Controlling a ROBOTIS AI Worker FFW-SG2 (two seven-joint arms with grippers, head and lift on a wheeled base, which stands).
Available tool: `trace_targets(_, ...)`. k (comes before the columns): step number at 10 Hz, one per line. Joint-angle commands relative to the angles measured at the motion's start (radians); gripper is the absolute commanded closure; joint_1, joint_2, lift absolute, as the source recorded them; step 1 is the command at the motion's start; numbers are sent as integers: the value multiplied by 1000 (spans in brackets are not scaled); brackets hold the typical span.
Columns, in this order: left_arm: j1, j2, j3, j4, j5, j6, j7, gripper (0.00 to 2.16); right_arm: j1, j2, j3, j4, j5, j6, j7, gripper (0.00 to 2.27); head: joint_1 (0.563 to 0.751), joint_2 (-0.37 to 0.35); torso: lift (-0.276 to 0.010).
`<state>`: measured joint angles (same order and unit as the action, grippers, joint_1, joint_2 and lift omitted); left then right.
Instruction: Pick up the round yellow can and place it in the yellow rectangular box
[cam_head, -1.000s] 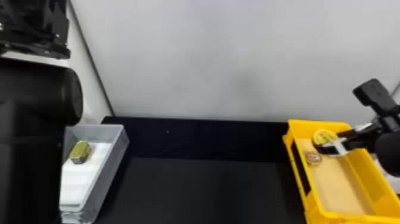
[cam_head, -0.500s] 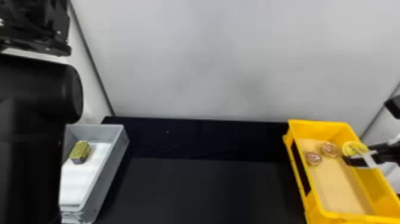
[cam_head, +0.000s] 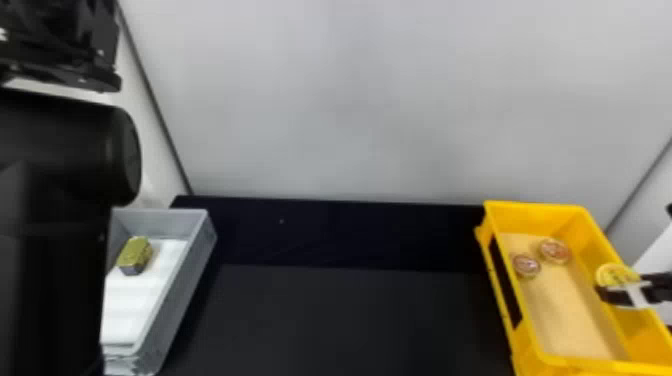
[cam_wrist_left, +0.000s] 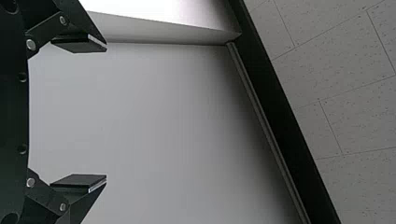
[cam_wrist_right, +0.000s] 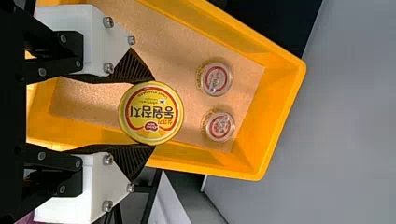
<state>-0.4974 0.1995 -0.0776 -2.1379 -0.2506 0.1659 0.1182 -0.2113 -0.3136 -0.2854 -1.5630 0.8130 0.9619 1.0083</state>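
My right gripper (cam_head: 620, 292) is over the right side of the yellow rectangular box (cam_head: 542, 362), shut on the round yellow can (cam_head: 614, 274). In the right wrist view, the can (cam_wrist_right: 151, 113) sits between the two ribbed fingertips of the right gripper (cam_wrist_right: 152, 113), its printed lid facing the camera, above the box (cam_wrist_right: 280, 116). My left arm is parked, with its gripper (cam_head: 60, 60) raised at the upper left; the left wrist view has the left gripper (cam_wrist_left: 105, 112) open, nothing between its fingers.
Two small round containers with reddish lids (cam_head: 554, 250) (cam_head: 526, 265) lie toward the back of the yellow box. At the left stands a grey box (cam_head: 192, 280) holding a gold rectangular can (cam_head: 134, 255). A dark table (cam_head: 350, 320) lies between the boxes, with a pale wall behind.
Holding the can, my right gripper has moved from the back of the yellow box to the right and nearer, uncovering the second small container. The left arm has stayed still.
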Motion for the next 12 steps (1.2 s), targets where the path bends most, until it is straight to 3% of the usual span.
trace_targets(1,-6,-2,-4,3,-1,-5,0,266,-30,5,-12,144,-145,-67,-91,667,663,54,-10)
trace_targets(5,-16,-6,-10,10,-1,-14,0,266,-92,-4,-41,348,-245,-124,-180,667,663,54,-10)
trace_targets(12,-27,-17,-19,18,-6,-29,0,266,-160,-45,-43,567,-336,-204,-200,667,663,54,-10)
